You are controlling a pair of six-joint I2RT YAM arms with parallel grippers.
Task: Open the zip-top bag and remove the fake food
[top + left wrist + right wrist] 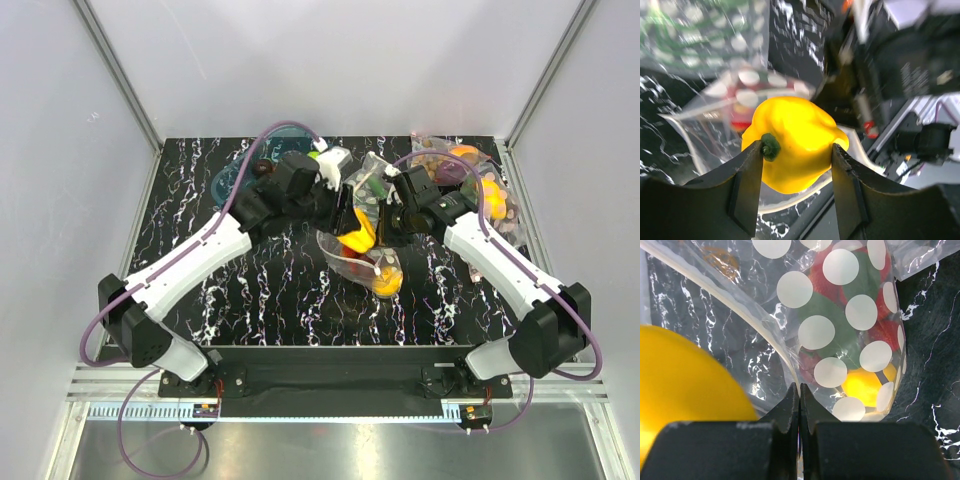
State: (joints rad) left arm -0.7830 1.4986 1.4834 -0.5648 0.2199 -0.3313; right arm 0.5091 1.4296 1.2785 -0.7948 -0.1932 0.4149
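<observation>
Holding red berries [888, 333] and a yellow-orange fruit [860, 387], the clear white-dotted zip-top bag [816, 332] is pinched in the right jaws. Left jaws grasp a yellow plastic pepper [795, 145].

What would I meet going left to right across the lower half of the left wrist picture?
Dark gripper finger → yellow bell pepper → second gripper finger.

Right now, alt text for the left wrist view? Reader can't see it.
The left gripper clamps a glossy yellow plastic bell pepper between its two dark fingers, green stem toward the camera. Behind it, a clear white-dotted zip-top bag shows something red inside, over a black marbled tabletop.
</observation>
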